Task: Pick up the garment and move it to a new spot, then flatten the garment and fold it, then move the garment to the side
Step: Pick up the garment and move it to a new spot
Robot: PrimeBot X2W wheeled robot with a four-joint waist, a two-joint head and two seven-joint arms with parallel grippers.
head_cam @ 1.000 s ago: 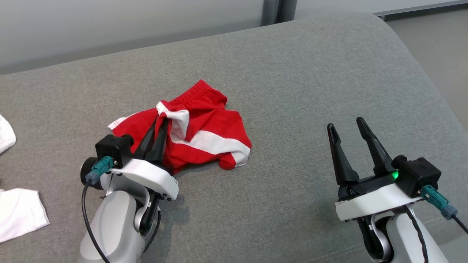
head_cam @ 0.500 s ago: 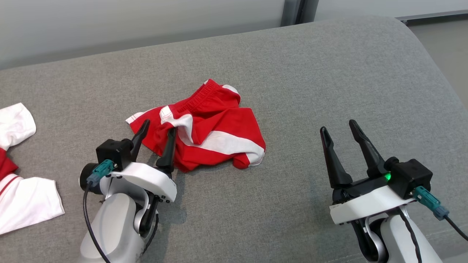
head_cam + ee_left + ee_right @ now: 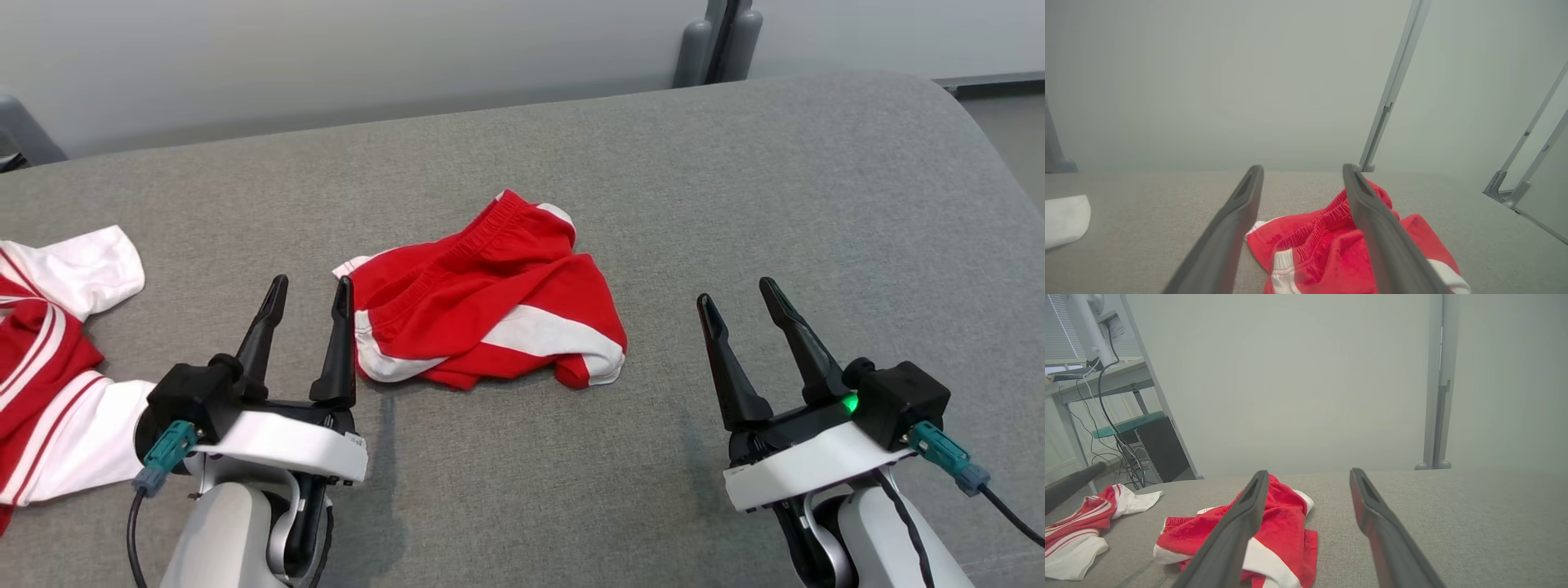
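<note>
A crumpled pair of red fabric shorts with white stripes (image 3: 490,302) lies in the centre of the head view on a wide grey upholstered surface (image 3: 735,180). At the lower left, the left gripper (image 3: 313,282) has its two dark fingers spread and holds nothing; its right fingertip is just beside the shorts' left edge. At the lower right, the right gripper (image 3: 735,290) is likewise spread and empty, well apart from the shorts. A second red-and-white garment (image 3: 57,351) lies bunched at the left edge.

Bare cushion (image 3: 759,204) right of red shorts (image 3: 490,294)
</note>
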